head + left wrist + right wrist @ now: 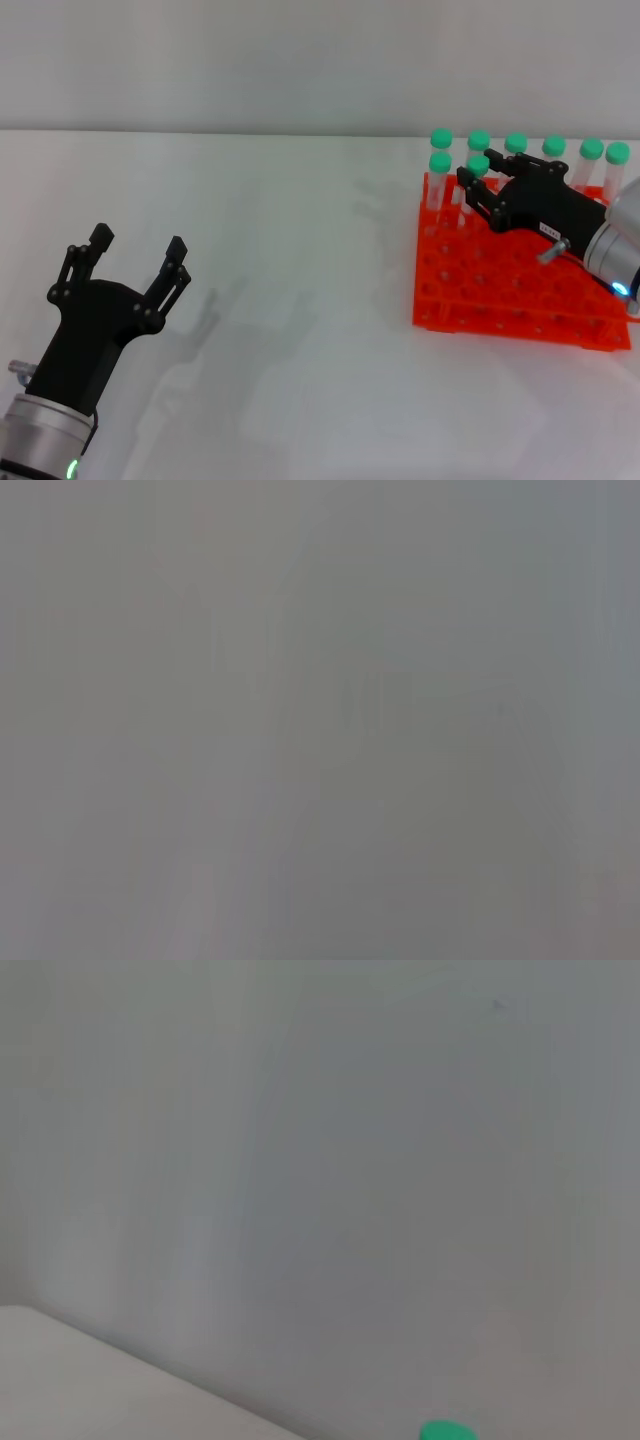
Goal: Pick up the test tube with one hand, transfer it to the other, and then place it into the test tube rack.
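The orange test tube rack (pixel 470 290) stands on the white table at the right. My right gripper (pixel 478 172), the black hand with a white label, reaches over the rack's back left part. Its fingers are opening around a green-capped test tube (pixel 479 162) that stands upright in the rack's second row. A green cap (pixel 445 1430) shows at the edge of the right wrist view. My left gripper (pixel 139 240), black with a green ring light on its arm, is open and empty over the table at the front left. The left wrist view shows only a grey blur.
Several more green-capped tubes (pixel 516 143) stand in the rack's back row, and one (pixel 440 162) stands just left of the tube at my right gripper. The white table (pixel 300 250) lies bare between the two arms. A pale wall rises behind.
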{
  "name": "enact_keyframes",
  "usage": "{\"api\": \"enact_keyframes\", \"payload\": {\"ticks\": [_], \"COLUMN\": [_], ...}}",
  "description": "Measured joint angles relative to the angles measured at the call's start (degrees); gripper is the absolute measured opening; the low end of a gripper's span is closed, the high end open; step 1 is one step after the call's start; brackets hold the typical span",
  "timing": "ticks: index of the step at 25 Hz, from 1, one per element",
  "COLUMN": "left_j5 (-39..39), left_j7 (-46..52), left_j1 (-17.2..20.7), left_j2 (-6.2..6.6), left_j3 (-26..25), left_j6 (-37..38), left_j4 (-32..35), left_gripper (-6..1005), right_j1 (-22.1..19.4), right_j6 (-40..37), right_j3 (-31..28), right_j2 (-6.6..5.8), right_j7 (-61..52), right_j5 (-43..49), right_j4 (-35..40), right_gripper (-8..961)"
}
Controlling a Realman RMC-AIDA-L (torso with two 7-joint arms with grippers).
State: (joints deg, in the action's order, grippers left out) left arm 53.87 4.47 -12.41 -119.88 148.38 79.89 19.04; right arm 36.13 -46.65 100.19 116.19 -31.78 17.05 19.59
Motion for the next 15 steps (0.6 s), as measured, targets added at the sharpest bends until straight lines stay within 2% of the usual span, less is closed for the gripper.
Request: {"api": "enact_keyframes", "payload": {"ticks": [3, 7, 13, 15], "left_j5": [0.0, -0.12, -0.17, -0.14], "left_j7": [0.02, 0.02, 0.74, 1.65], "left_j1": [0.18, 0.21, 0.38, 0.3], "left_j2": [0.0, -0.04, -0.09, -0.07], "left_j3": [0.0, -0.02, -0.02, -0.04], "left_j6": [0.0, 0.0, 0.08, 0.08], "left_j4": [0.07, 0.11, 0.12, -0.02], "left_gripper": [865, 864, 863, 863], "right_j1": [-0.67, -2.22, -7.69, -10.15], "right_j6": [-0.28, -2.17, -12.44, -15.71], "right_j3": [0.0, -0.15, -3.28, -7.02], "right_j2": [0.0, -0.16, -0.83, -0.82], "right_j7": [-0.05, 0.2, 0.54, 2.3], "right_j5": [-0.01, -1.59, -3.51, -3.55], "right_j4": [0.32, 0.42, 0.8, 0.69], "right_gripper": [297, 478, 708, 708]}}
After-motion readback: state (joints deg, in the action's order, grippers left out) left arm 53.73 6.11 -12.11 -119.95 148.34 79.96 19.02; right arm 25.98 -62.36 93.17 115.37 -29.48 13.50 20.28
